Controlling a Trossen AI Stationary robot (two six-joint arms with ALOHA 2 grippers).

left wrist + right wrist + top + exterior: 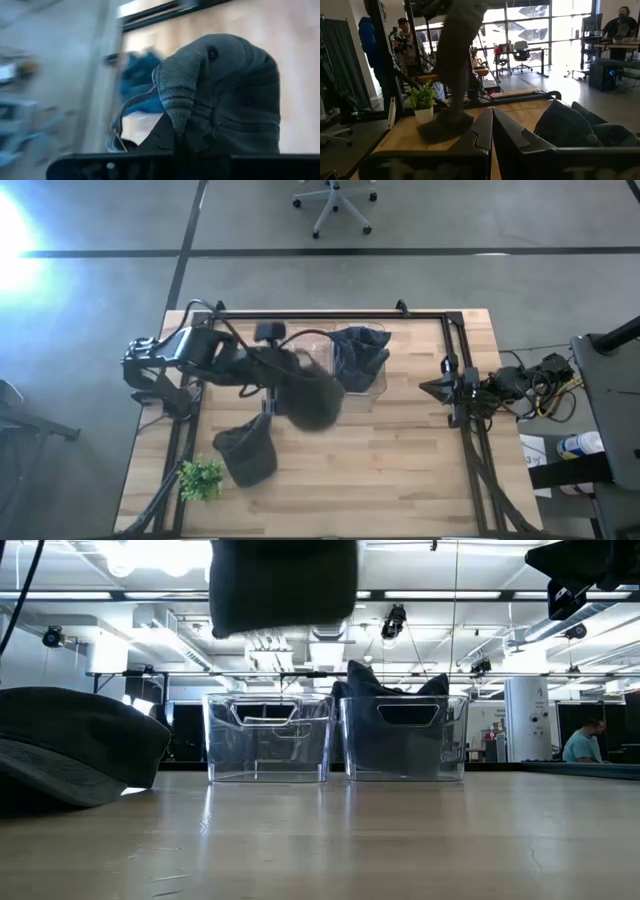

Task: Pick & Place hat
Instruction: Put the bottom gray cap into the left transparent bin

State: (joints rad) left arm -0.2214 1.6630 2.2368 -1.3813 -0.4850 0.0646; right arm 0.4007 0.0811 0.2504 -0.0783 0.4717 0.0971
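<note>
Left claw (175, 150) is pinching a dark gray hat (312, 397), held up off the surface (400, 470), hanging below the claw w/ its long axis roughly vertical. Landmark: the empty clear bin (268, 737). From above, the hat overlaps that bin's near edge, so it's nearly over the opening but not fully; the drop prob. needs a short shift toward the bin's far wall. Second clear bin (403, 738) just beside it already holds dark hats. Another hat (246, 453) lies on the surface nearer than the bin, a small plant (201, 478) beyond that. Right claw (491, 131) parked well apart from the bin, fingers pressed together. Left arm clearly nearer.
</note>
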